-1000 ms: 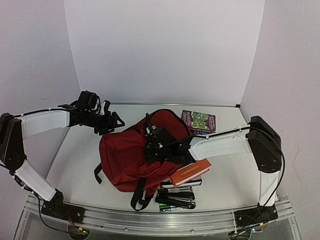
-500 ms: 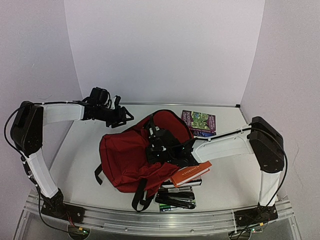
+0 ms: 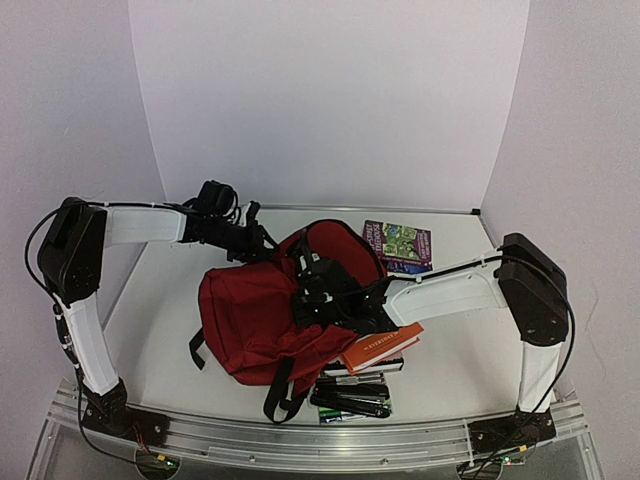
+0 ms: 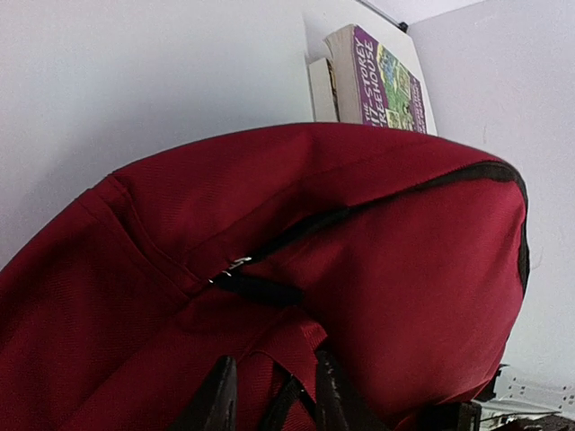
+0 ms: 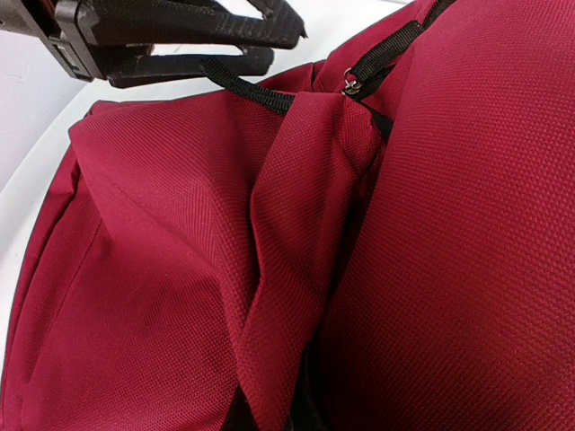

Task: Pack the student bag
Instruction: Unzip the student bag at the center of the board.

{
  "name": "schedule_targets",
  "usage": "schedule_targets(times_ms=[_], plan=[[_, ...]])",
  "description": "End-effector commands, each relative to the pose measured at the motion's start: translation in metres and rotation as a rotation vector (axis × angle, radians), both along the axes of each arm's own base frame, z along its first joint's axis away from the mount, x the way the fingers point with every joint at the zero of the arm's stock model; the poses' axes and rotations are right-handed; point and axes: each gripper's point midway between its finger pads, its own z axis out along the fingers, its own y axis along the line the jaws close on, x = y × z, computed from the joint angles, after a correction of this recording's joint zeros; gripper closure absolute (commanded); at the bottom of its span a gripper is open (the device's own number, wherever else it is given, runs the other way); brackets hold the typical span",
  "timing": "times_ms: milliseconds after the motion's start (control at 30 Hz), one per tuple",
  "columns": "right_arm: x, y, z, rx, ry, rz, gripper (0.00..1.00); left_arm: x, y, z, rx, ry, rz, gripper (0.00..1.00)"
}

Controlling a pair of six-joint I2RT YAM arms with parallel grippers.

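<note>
The student bag (image 3: 255, 310), dark red with black straps, lies in the middle of the table. My left gripper (image 3: 268, 243) reaches its far top edge. In the left wrist view its jaws (image 4: 272, 391) stand part-way closed, still apart, on either side of a fold of red fabric and a black strap. A black zipper pull (image 4: 256, 287) sits just beyond them. My right gripper (image 3: 306, 290) rests on top of the bag, shut on a pinched ridge of its fabric (image 5: 296, 269). That ridge covers its fingertips. The left fingers (image 5: 180, 31) show at the top of the right wrist view.
A purple book (image 3: 398, 245) lies at the back right, seen too in the left wrist view (image 4: 382, 76) beside a pale book (image 4: 319, 90). An orange book (image 3: 380, 345) tops a stack by the bag's right side. Dark pens or markers (image 3: 350, 400) lie near the front edge.
My left arm swung right to the bag's top edge, and its jaws narrowed around a fold. The right gripper stayed shut on the fabric, and the bag stayed much as it was.
</note>
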Motion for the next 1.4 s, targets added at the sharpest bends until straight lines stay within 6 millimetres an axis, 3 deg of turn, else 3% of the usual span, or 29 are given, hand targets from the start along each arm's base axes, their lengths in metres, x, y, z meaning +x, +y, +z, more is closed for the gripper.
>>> schedule_targets(times_ms=[0,133,333,467,700,800,867,933,1000,1067,1200,1367], plan=[[-0.007,-0.001,0.006,0.014,0.014,0.002,1.00,0.000,-0.004,0.014,-0.012,-0.034,-0.009,0.81],[-0.007,-0.001,0.010,0.024,0.012,-0.003,1.00,-0.007,-0.001,0.016,0.005,-0.040,0.012,0.85],[-0.006,0.000,0.013,0.032,0.010,-0.003,1.00,-0.013,0.007,0.015,0.028,-0.040,0.036,0.72],[-0.007,0.000,0.012,0.033,0.013,-0.001,1.00,-0.016,0.008,0.014,0.038,-0.034,0.038,0.72],[-0.006,0.000,0.012,0.034,0.014,-0.006,1.00,-0.020,0.004,0.020,0.030,-0.051,0.030,0.91],[-0.007,0.003,0.023,0.059,0.014,-0.003,1.00,-0.021,0.005,0.022,0.029,-0.060,0.032,1.00],[-0.009,0.004,0.039,0.086,0.015,0.013,0.90,-0.022,0.005,0.026,0.027,-0.075,0.027,1.00],[-0.011,0.001,0.061,0.112,0.003,0.015,0.69,-0.024,0.006,0.032,0.018,-0.095,0.021,1.00],[-0.010,-0.008,0.087,0.126,-0.031,-0.006,0.50,-0.027,0.006,0.040,0.000,-0.121,0.013,1.00],[-0.005,-0.021,0.109,0.120,-0.079,-0.048,0.38,-0.030,0.004,0.047,-0.022,-0.142,0.001,1.00],[0.011,-0.053,0.136,0.020,-0.151,-0.184,0.28,-0.032,0.001,0.054,-0.042,-0.155,-0.026,1.00],[0.027,-0.073,0.143,-0.086,-0.147,-0.234,0.17,-0.035,-0.001,0.058,-0.055,-0.164,-0.046,1.00]])
